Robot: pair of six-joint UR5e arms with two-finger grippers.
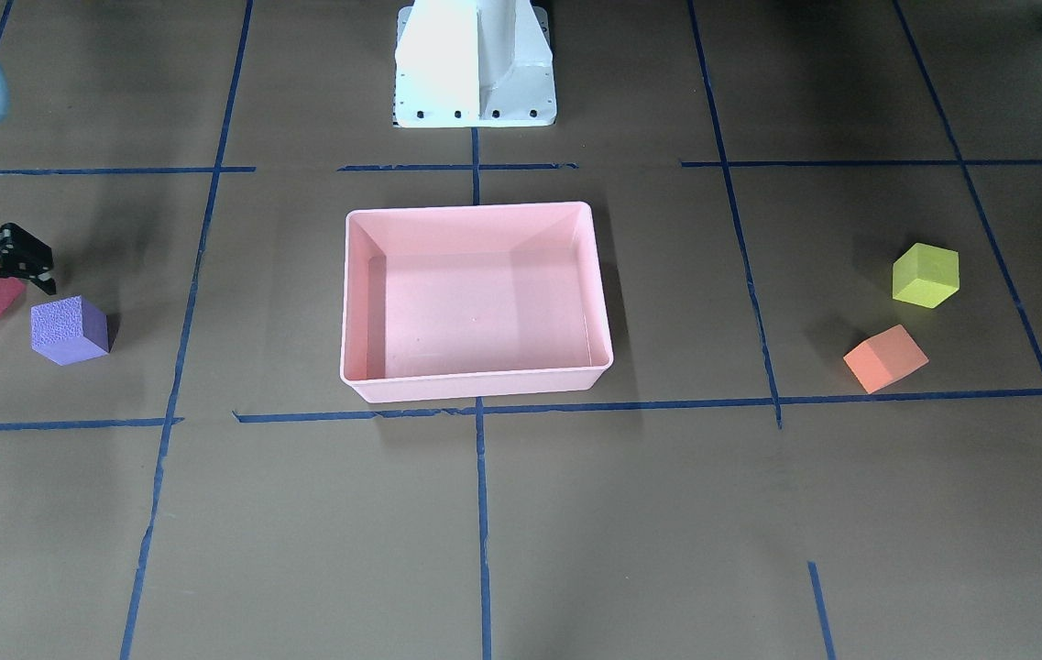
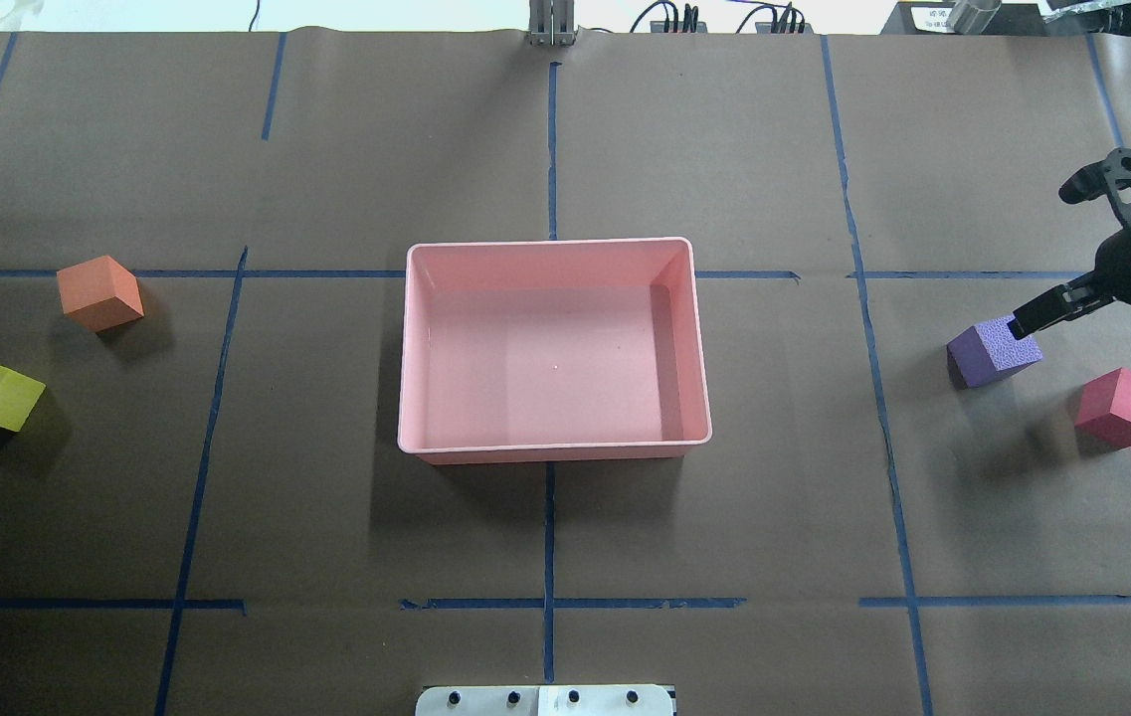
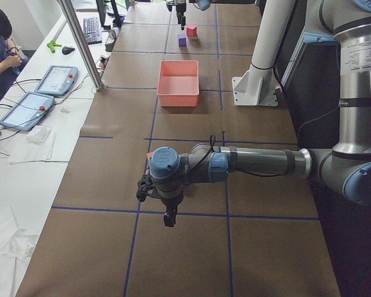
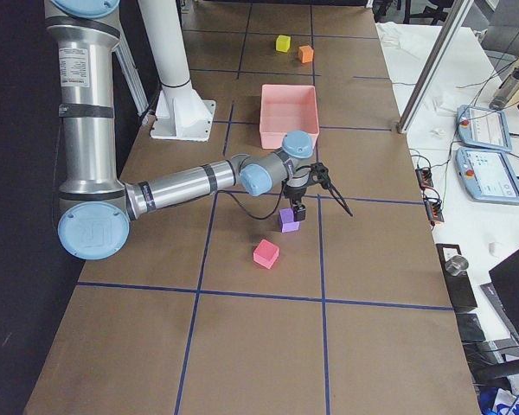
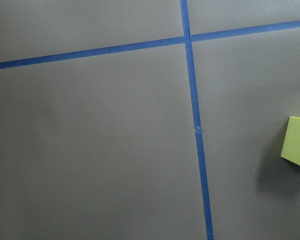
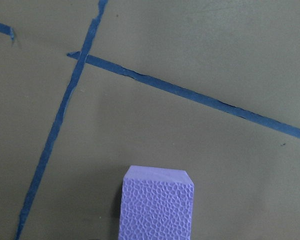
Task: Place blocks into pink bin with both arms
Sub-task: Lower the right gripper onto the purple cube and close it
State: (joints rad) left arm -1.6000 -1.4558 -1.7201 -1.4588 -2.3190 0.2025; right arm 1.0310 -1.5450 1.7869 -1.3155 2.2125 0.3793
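Hanging spread apart and empty, the black fingers of the right gripper [image 2: 1050, 261] sit over the small purple foam cube [image 2: 993, 350]; neither tip touches it. Cube lies just below the fingers, cut off in the right wrist view. Small red foam cube [image 2: 1117, 408] just beside, robot-side. Shallow light-pink plastic bin [image 2: 555, 449] well apart, centre; all four cubes outside it. Left gripper [image 3: 154, 210] hovers near yellow-green foam cube [image 5: 297, 149] and orange foam cube [image 2: 99, 292]; its finger state cannot be told.

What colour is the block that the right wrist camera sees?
It is the purple block, with a pebbled surface; it shows best in the right wrist view.
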